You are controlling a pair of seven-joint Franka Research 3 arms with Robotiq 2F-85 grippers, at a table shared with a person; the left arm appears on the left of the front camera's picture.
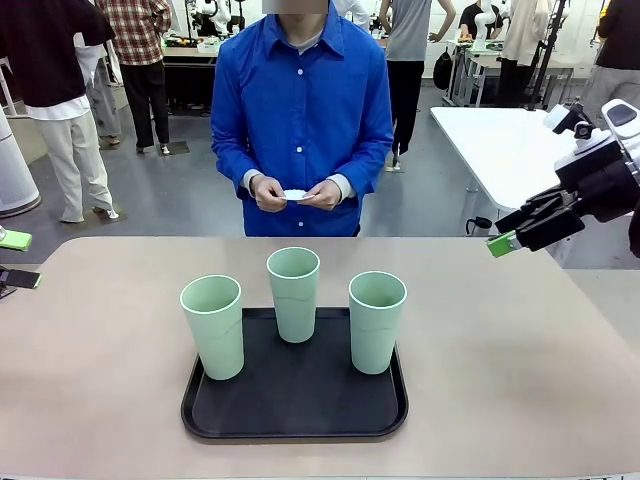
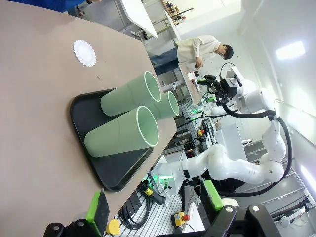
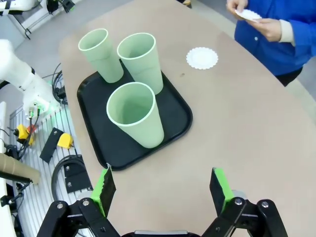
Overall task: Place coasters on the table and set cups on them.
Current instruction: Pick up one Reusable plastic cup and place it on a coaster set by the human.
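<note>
Both pincers are hanging over the bench (image 1: pixel 520 380) with nothing in them. My right pincer (image 3: pixel 163 191) is standing wide open, green pads far apart, and it is hovering off the bench's right side (image 1: pixel 512 232), well apart from the cups. My left pincer (image 2: pixel 155 203) is also gaping open and empty, sitting at the bench's left edge (image 1: pixel 14 260).

In the right wrist view the black tray (image 3: pixel 173 126) is lying just ahead of the spread fingers. All three cups are standing upright on that tray, none on a coaster: the left cup (image 1: pixel 213 328), the right cup (image 1: pixel 377 322), and the middle cup (image 1: pixel 294 297) set a bit farther back between them.

Beyond the tray, one coaster (image 3: pixel 202 58) is lying flat on the bare bench, apart from the tray, on the person's side. It is well apart from both pincers.

At the far edge a person in a blue shirt (image 1: pixel 300 110) is standing, hands (image 1: pixel 322 194) together, pinching a held coaster (image 1: pixel 295 194).

The bench is showing smooth tan. Behind it I am seeing a grey floor, a white table (image 1: pixel 510 150) at right, and other people standing around.
</note>
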